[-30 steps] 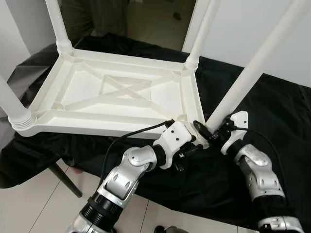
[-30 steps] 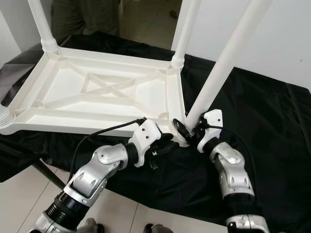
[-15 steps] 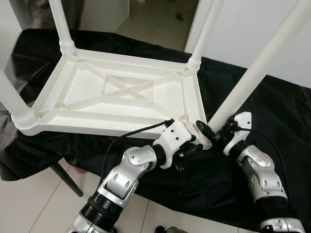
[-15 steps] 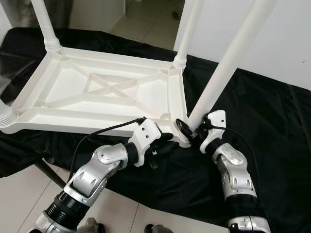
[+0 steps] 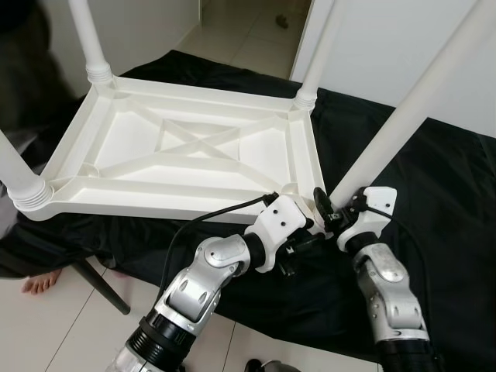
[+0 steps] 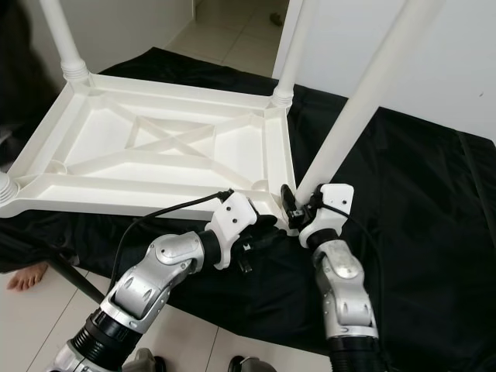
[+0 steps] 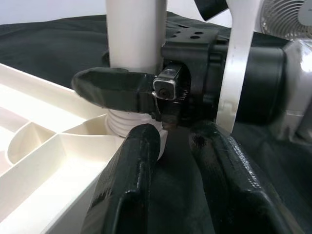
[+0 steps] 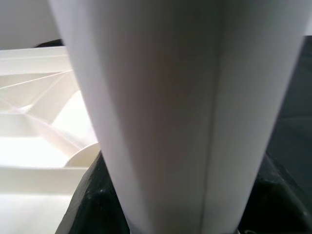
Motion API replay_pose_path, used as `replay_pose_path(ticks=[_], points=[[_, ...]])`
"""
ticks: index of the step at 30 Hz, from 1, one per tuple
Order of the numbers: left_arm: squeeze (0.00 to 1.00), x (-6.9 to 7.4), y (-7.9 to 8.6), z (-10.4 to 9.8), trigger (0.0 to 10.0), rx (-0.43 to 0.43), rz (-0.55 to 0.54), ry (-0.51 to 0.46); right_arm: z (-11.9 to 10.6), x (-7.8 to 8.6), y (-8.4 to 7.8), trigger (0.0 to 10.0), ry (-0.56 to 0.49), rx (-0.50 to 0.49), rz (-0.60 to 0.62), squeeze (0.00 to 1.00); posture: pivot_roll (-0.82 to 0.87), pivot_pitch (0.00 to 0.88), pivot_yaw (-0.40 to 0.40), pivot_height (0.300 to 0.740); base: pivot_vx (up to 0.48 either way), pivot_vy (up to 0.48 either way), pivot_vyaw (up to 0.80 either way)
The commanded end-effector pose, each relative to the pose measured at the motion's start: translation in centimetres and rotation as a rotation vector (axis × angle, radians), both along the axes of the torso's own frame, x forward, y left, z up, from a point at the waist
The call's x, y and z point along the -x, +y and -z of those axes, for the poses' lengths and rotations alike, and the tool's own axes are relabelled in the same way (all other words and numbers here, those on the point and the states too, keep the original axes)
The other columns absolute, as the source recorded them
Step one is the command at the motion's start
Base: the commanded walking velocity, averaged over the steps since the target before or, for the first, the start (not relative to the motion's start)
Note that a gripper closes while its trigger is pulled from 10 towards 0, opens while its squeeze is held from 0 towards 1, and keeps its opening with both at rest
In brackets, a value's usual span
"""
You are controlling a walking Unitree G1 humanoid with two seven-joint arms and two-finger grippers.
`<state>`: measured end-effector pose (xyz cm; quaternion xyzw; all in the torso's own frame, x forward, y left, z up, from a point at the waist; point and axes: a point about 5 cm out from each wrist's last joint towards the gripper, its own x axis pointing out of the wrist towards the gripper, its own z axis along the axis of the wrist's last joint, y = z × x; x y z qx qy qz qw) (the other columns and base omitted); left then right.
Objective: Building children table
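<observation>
A white plastic children's table (image 5: 155,208) lies upside down on a black cloth, its legs pointing up. My right gripper (image 5: 329,213) is shut around the base of the near right leg (image 5: 403,116), just above its ribbed corner socket (image 7: 131,127). In the right wrist view that leg (image 8: 165,112) runs between the black fingers (image 8: 92,195). My left gripper (image 5: 306,236) hovers at the same corner from the front. Its two fingers (image 7: 126,185) stand slightly apart over the cloth with nothing between them, close to the right gripper's finger (image 7: 114,90).
Three more legs stand in the other corners: far left (image 5: 89,39), far right (image 5: 314,54), near left (image 5: 15,174). The black cloth (image 5: 434,186) spreads to the right. A person's bare foot (image 5: 43,283) and a dark support leg (image 5: 101,283) are on the tiled floor, lower left.
My right forearm has swung in leftward, under the leg, with the gripper still at its base. The left arm has held still. A bare foot has come into view at lower left.
</observation>
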<state>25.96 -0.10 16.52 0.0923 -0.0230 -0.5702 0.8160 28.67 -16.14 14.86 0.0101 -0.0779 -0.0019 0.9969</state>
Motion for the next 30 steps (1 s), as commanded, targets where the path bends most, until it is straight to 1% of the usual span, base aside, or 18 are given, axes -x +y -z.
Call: replay_pose_path(ticks=[1, 2, 4, 8, 9, 10, 15, 17, 18, 19, 20, 21, 22, 23, 24, 26, 29, 30], points=[[0.00, 0.3, -0.3, 0.3, 10.0, -0.007, 0.008, 0.015, 1.3, 0.7, -1.1, 10.0, 0.064, 0.029, 0.175, 0.00, 0.04, 0.147, -0.102, 0.740, 0.000, 0.000, 0.00], [0.00, 0.4, -0.3, 0.3, 10.0, -0.006, 0.007, 0.015, 1.5, 0.9, -1.0, 10.0, 0.083, 0.022, 0.224, 0.00, 0.04, 0.146, -0.104, 0.740, 0.000, 0.000, 0.00], [0.00, 0.4, -0.3, 0.3, 10.0, -0.005, 0.007, 0.016, 1.6, 1.1, -0.9, 10.0, 0.094, 0.003, 0.255, 0.00, 0.04, 0.146, -0.104, 0.740, 0.000, 0.000, 0.00], [0.00, 0.5, -0.3, 0.3, 10.0, -0.005, 0.007, 0.018, 1.7, 1.2, -0.3, 10.0, 0.104, -0.011, 0.225, 0.00, 0.04, 0.144, -0.101, 0.740, 0.000, 0.000, 0.00], [0.00, 0.5, -0.3, 0.3, 10.0, -0.006, 0.009, 0.019, 1.6, 1.2, -0.2, 10.0, 0.104, -0.020, 0.208, 0.92, 0.04, 0.142, -0.103, 0.740, 0.000, 0.000, 0.00], [0.00, 0.5, -0.3, 0.4, 10.0, -0.008, 0.010, 0.018, 1.5, 1.2, -0.3, 10.0, 0.097, -0.021, 0.201, 1.00, 0.04, 0.142, -0.103, 0.740, 0.000, 0.000, 0.00], [0.00, 0.5, -0.3, 0.4, 10.0, -0.012, 0.012, 0.016, 1.3, 1.1, -0.8, 10.0, 0.089, -0.046, 0.172, 1.00, 0.04, 0.138, -0.103, 0.740, 0.000, 0.000, 0.00], [0.00, 0.5, -0.3, 0.3, 10.0, -0.012, 0.013, 0.016, 1.1, 0.9, -0.6, 10.0, 0.079, -0.055, 0.106, 1.00, 0.04, 0.135, -0.101, 0.740, 0.000, 0.000, 0.00], [0.00, 0.5, -0.3, 0.3, 10.0, -0.012, 0.013, 0.016, 1.1, 0.9, -0.6, 10.0, 0.079, -0.055, 0.106, 1.00, 0.04, 0.135, -0.101, 0.740, 0.000, 0.000, 0.00], [0.00, 0.5, -0.3, 0.3, 10.0, -0.011, 0.015, 0.017, 0.9, 0.8, -0.6, 10.0, 0.075, -0.059, 0.052, 1.00, 0.04, 0.134, -0.102, 0.740, 0.000, 0.000, 0.00], [0.00, 0.5, -0.3, 0.3, 10.0, -0.011, 0.015, 0.017, 0.9, 0.8, -0.6, 10.0, 0.075, -0.059, 0.052, 1.00, 0.04, 0.134, -0.102, 0.740, 0.000, 0.000, 0.00], [0.00, 0.6, -0.3, 0.3, 10.0, -0.012, 0.017, 0.017, 0.9, 0.7, -0.7, 10.0, 0.081, -0.048, -0.011, 1.00, 0.04, 0.136, -0.100, 0.740, 0.000, 0.000, 0.00], [0.00, 0.6, -0.3, 0.3, 10.0, -0.012, 0.017, 0.017, 0.9, 0.7, -0.7, 10.0, 0.081, -0.048, -0.011, 1.00, 0.04, 0.136, -0.100, 0.740, 0.000, 0.000, 0.00], [0.00, 0.6, -0.4, 0.3, 10.0, -0.013, 0.020, 0.017, 0.8, 0.5, -0.9, 10.0, 0.081, -0.024, -0.072, 1.00, 0.04, 0.138, -0.097, 0.740, 0.000, 0.000, 0.00], [0.00, 0.6, -0.4, 0.3, 10.0, -0.014, 0.023, 0.017, 0.9, 0.4, -1.2, 10.0, 0.090, 0.011, -0.159, 0.00, 0.04, 0.140, -0.089, 0.740, 0.000, 0.000, 0.00], [0.00, 0.5, -0.4, 0.3, 10.0, -0.016, 0.026, 0.017, 1.0, 0.3, -1.6, 10.0, 0.105, 0.055, -0.275, 0.00, 0.03, 0.140, -0.084, 0.740, 0.000, 0.000, 0.00], [0.00, 0.5, -0.4, 0.3, 10.0, -0.020, 0.033, 0.015, 0.9, 0.0, -1.9, 10.0, 0.095, 0.100, -0.382, 0.00, 0.03, 0.141, -0.077, 0.740, 0.000, 0.000, 0.00], [0.00, 0.5, -0.4, 0.3, 10.0, -0.020, 0.033, 0.015, 0.9, 0.0, -1.9, 10.0, 0.095, 0.100, -0.382, 0.00, 0.03, 0.141, -0.077, 0.740, 0.000, 0.000, 0.00]])
